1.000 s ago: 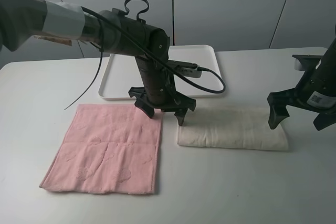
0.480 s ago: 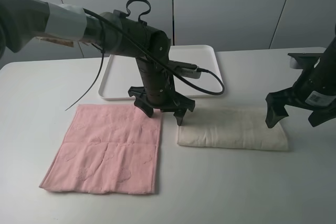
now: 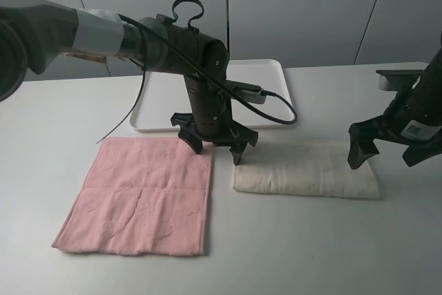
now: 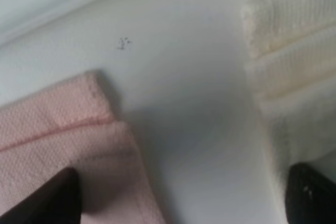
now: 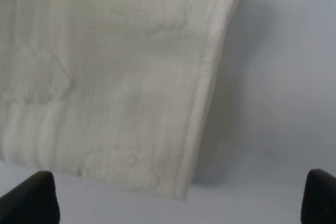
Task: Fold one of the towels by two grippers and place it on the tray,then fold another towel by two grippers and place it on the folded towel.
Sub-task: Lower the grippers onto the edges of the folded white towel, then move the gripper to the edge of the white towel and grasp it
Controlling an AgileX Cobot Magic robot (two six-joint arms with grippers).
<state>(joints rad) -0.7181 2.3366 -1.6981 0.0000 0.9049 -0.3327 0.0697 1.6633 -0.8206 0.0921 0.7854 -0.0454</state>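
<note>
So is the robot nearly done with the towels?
Not nearly. The white towel already looks folded into a strip; the open left gripper and right gripper hang near its ends. The tray holds nothing yet, and the pink towel lies flat.

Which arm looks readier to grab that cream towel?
The right. The right end effector, open, hangs over one end of the cream towel, a corner between its fingers. The left end effector, also open, straddles the gap, one finger over the pink towel.
</note>
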